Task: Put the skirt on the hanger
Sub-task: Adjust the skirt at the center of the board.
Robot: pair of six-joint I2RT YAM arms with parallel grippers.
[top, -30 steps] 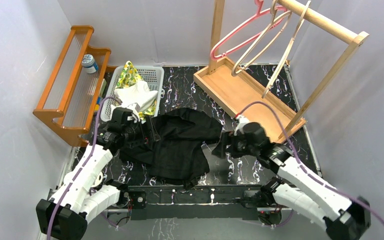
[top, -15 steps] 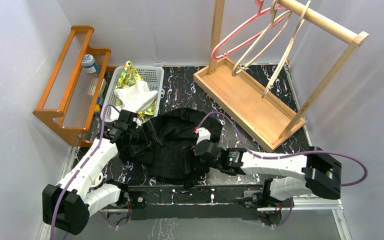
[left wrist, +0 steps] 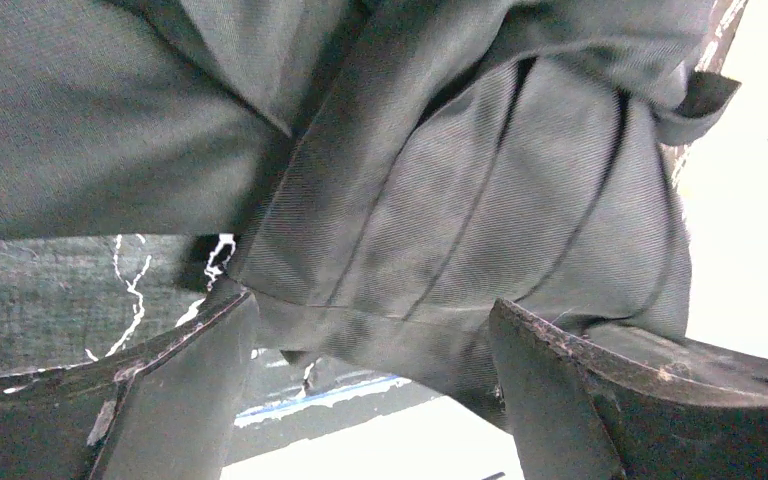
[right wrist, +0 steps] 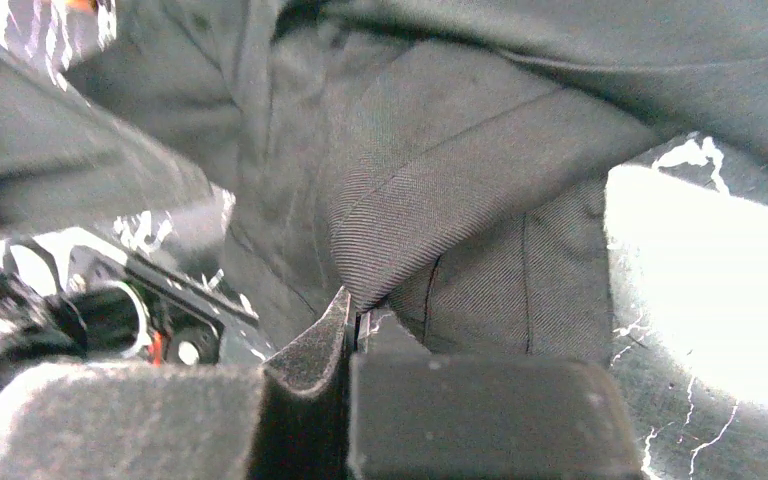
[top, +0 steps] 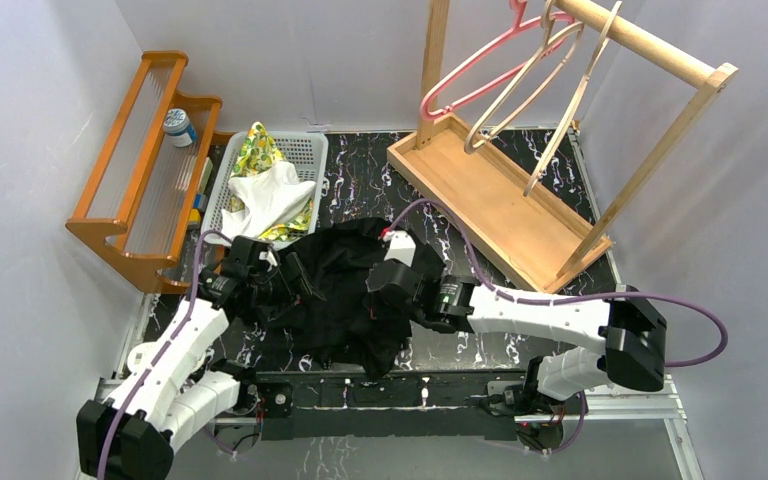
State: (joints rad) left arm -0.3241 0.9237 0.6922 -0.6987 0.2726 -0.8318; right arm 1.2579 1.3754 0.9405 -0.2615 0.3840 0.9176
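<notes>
The black skirt (top: pixel 335 270) lies bunched on the marbled table between my two arms. My right gripper (top: pixel 378 300) is shut on a fold of the skirt (right wrist: pixel 460 180), and the pinch shows at the right gripper's (right wrist: pixel 356 318) tips. At the skirt's left side, my left gripper (top: pixel 282 285) is open. In the left wrist view its fingers (left wrist: pixel 190 390) stand wide apart with a hem fold of the skirt (left wrist: pixel 460 200) hanging between them, the left gripper (left wrist: pixel 370 340) not closed on it. A pink hanger (top: pixel 465 72) and two wooden hangers (top: pixel 520 92) hang from the rod at the back right.
The wooden hanger stand (top: pixel 490 200) with its rod (top: pixel 650 45) fills the back right. A white basket (top: pixel 305 148) of clothes sits behind the skirt. An orange wooden rack (top: pixel 145 170) with a small bottle (top: pixel 178 126) stands at the left wall.
My right arm swung left from beside the skirt onto it and its jaws shut on a fold. The skirt has bunched up toward the middle. The left gripper shifted slightly and stays open.
</notes>
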